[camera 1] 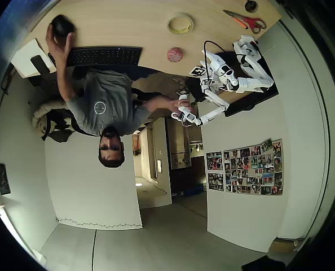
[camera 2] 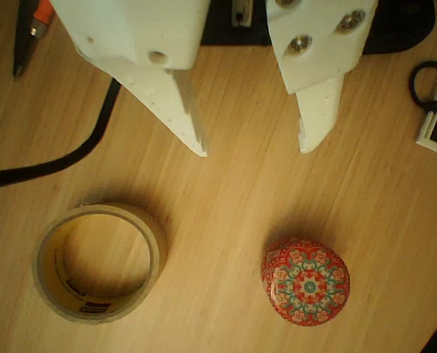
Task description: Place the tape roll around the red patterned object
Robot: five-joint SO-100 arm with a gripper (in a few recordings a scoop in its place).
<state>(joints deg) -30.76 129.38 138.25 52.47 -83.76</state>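
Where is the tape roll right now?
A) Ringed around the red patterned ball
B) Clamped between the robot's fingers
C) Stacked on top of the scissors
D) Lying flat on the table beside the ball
D: in the wrist view the tape roll lies flat on the table, apart from the red patterned object, with the open gripper empty above them.
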